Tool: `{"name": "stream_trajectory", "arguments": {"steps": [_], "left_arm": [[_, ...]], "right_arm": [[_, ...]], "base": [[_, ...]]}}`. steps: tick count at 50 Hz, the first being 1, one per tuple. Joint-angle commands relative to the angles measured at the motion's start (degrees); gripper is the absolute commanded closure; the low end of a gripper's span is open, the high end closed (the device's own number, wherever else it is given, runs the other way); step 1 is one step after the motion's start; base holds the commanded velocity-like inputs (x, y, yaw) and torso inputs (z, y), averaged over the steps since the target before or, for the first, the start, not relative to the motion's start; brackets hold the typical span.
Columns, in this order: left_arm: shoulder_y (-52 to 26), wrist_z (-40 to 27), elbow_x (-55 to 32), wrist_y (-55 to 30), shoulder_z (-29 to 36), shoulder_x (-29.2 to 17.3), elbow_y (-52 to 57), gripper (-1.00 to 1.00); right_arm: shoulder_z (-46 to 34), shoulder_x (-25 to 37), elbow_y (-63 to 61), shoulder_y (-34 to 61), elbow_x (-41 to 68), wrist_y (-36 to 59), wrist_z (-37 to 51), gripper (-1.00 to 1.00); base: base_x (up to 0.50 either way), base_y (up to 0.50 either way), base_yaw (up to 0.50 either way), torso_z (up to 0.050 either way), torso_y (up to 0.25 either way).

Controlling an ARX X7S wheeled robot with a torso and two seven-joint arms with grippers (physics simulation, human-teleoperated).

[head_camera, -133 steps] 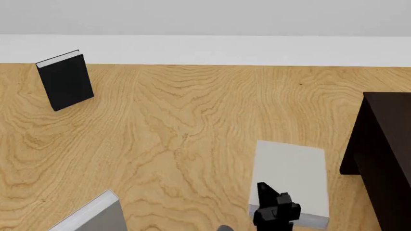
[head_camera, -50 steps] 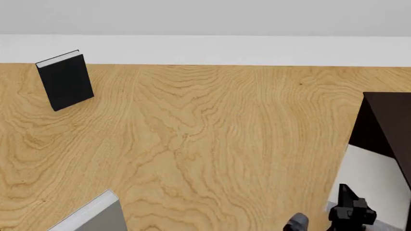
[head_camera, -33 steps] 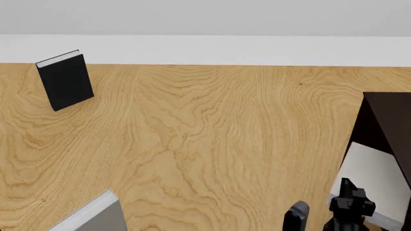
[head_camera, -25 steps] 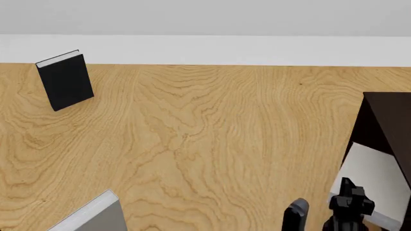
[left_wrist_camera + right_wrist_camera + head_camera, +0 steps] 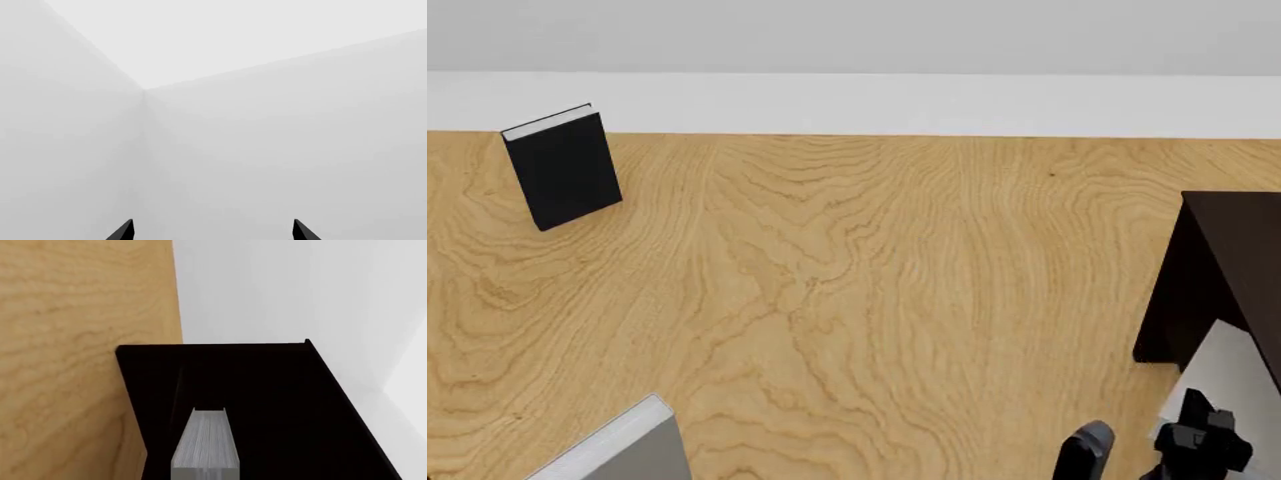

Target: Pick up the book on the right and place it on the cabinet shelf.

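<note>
The book [image 5: 1232, 362], thin with a whitish cover, pokes into the open front of the very dark cabinet [image 5: 1232, 250] at the right edge of the head view. My right gripper [image 5: 1198, 425] is shut on the book's near end. In the right wrist view the book's grey page edge [image 5: 205, 444] runs forward into the cabinet's black interior [image 5: 280, 400], where the cabinet shelf cannot be told apart from the dark. My left gripper [image 5: 211, 233] is open with nothing between its fingertips [image 5: 123, 232], and faces a white wall corner.
A black book with white page edges [image 5: 561, 168] stands far left near the back wall. A plain grey book [image 5: 625, 446] stands at the bottom left. The wooden tabletop [image 5: 854, 300] spreads between them and the cabinet.
My right gripper has carried the book from the middle of the table to the right and into the cabinet's opening. In the last half second it slid further right.
</note>
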Motion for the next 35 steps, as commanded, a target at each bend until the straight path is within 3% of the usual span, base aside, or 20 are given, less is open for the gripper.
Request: {"name": "stream_trajectory", "arguments": {"steps": [1, 12, 13, 35], "left_arm": [[-0.1, -0.2, 0.1, -0.2, 0.2, -0.2, 0.0, -1.00], [-0.2, -0.4, 0.2, -0.3, 0.4, -0.3, 0.0, -1.00], [-0.2, -0.4, 0.2, -0.3, 0.4, -0.3, 0.0, -1.00], [-0.1, -0.9, 0.3, -0.1, 0.6, -0.7, 0.1, -1.00]], "right_arm": [[2.4, -0.4, 4.1, 0.4, 0.0, 2.0, -0.5, 1.00], [3.0, -1.4, 4.4, 1.1, 0.5, 3.2, -1.2, 1.00], [3.0, -1.7, 4.0, 1.4, 0.7, 4.1, -1.4, -1.00], [3.5, 0.5, -4.6, 2.3, 1.2, 8.4, -1.4, -1.00]], "base": [[0.00, 0.00, 0.00, 0.000, 0.000], [0.00, 0.00, 0.00, 0.000, 0.001], [0.00, 0.00, 0.00, 0.000, 0.000], [0.01, 0.00, 0.00, 0.000, 0.000]]}}
